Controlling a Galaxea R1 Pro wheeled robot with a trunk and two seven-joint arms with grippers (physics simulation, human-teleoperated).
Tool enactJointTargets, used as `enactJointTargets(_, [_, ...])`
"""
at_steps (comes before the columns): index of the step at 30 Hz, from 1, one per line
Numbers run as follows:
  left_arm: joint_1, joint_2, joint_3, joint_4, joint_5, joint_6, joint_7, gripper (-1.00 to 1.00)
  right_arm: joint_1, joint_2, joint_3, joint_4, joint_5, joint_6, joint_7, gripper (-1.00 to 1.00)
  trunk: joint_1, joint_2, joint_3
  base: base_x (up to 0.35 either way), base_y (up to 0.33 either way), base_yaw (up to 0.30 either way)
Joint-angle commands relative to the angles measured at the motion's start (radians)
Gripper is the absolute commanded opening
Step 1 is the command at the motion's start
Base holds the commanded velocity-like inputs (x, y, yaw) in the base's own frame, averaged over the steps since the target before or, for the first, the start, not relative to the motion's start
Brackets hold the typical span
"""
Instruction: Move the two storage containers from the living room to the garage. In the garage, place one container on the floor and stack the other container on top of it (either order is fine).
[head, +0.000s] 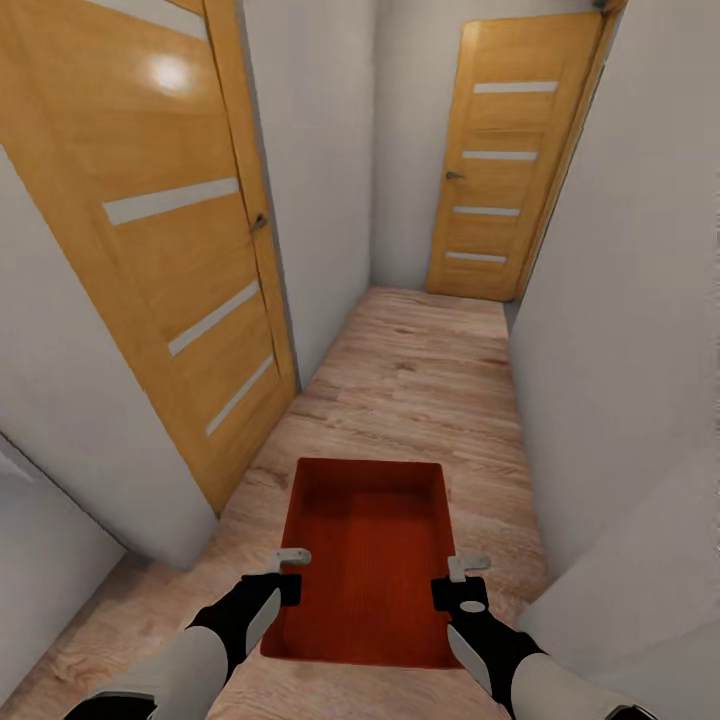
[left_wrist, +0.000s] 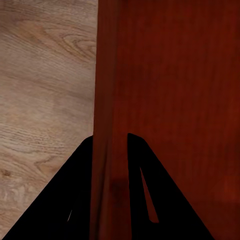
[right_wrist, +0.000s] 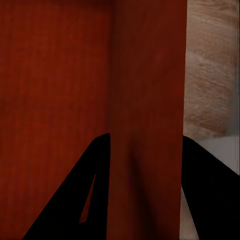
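Between the two grippers hangs one orange-red storage container (head: 372, 560), held above the light wood-plank floor (head: 420, 370) of a narrow white-walled corridor. Left gripper (head: 286, 572) is clamped on the container's left wall, w/ one black finger (left_wrist: 75, 195) outside the wall and the other inside, wall sandwiched between them; the wrist cam shows wood planks (left_wrist: 45, 90) on the outer side of that wall and the red tray bottom (left_wrist: 185, 90) on the inner side. Right gripper (head: 462, 580) is clamped the same way on the right wall: one finger (right_wrist: 80, 200) inside the tray, the other outside, wall (right_wrist: 147, 100) pinched between them, planks and a strip of white wall beyond the outer finger. Container looks roughly level and is empty inside. Ahead of the grippers, corridor runs to a shut orange-wood door (head: 515, 160) w/ four pale slits; a second similar door (head: 150, 220) stands close by on the left-arm side.
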Motion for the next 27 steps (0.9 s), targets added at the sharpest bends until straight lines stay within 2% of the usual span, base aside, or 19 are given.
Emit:
enactJointTargets(1, [0.0,0.002,-0.007,-0.006,-0.024,0.008,0.011,-1.0,-0.001,-0.001,0.016,0.018,-0.021,-0.004,-0.006,-1.0,0.001,0.0,-0.001,0.323,0.0,-0.272])
enactJointTargets(7, [0.0,0.002,-0.007,-0.006,-0.024,0.008,0.011,-1.0,-0.001,-0.001,0.016,0.018,-0.021,-0.004,-0.006,-1.0,0.001,0.0,-0.001,0.323,0.0,-0.22])
enactJointTargets(27, [0.0,0.002,-0.007,-0.006,-0.024,0.008,0.011,-1.0,-0.001,-0.001,0.016,0.018,-0.022,-0.004,-0.006,-1.0,0.001,0.0,-0.001,0.323,0.0,-0.006])
